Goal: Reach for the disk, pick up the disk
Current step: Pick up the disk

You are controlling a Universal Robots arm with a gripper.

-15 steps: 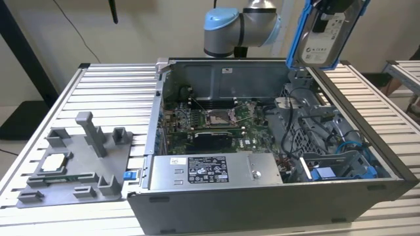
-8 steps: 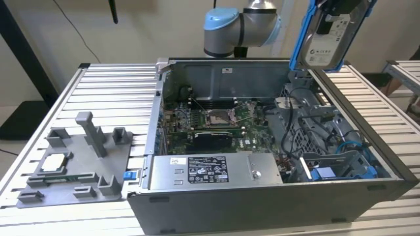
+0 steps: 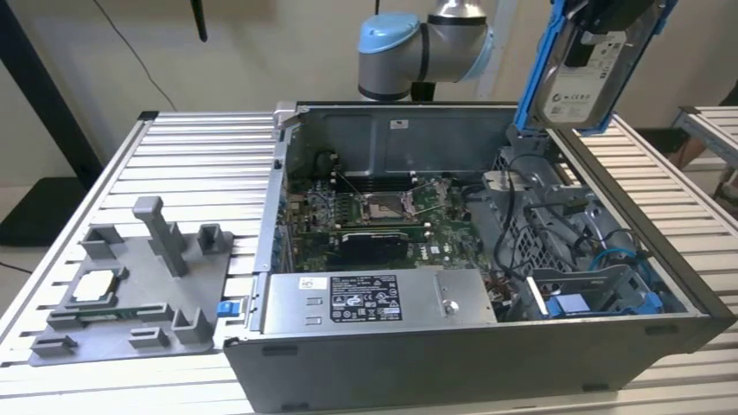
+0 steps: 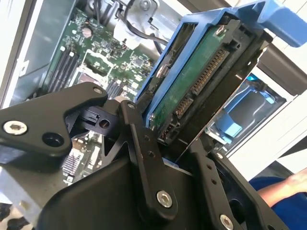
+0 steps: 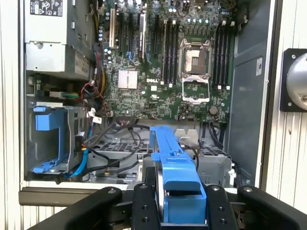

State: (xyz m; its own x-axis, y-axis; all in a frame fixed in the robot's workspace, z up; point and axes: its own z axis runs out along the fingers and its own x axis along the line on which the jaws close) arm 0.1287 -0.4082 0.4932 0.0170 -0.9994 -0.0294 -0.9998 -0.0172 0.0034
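Observation:
The disk (image 3: 580, 76) hangs upright in the air above the back right corner of the open computer case (image 3: 461, 363) in the exterior view, its white label facing the camera and its blue frame along the edges. My gripper (image 3: 611, 15) is shut on its upper end. In the second wrist view the disk's green circuit side (image 4: 192, 81) and connector show between the black fingers (image 4: 139, 139). The first wrist view looks down the blue frame (image 5: 175, 167), clamped in the gripper (image 5: 175, 208), with the case far below.
Inside the case lie the motherboard (image 3: 369, 212), a silver power supply (image 3: 381, 298), loose cables and a fixed blue bracket (image 3: 582, 304). A grey fixture (image 3: 138, 285) holding a small silver chip (image 3: 95, 285) sits on the slatted table at the exterior view's left. A person's hand (image 4: 288, 184) is nearby.

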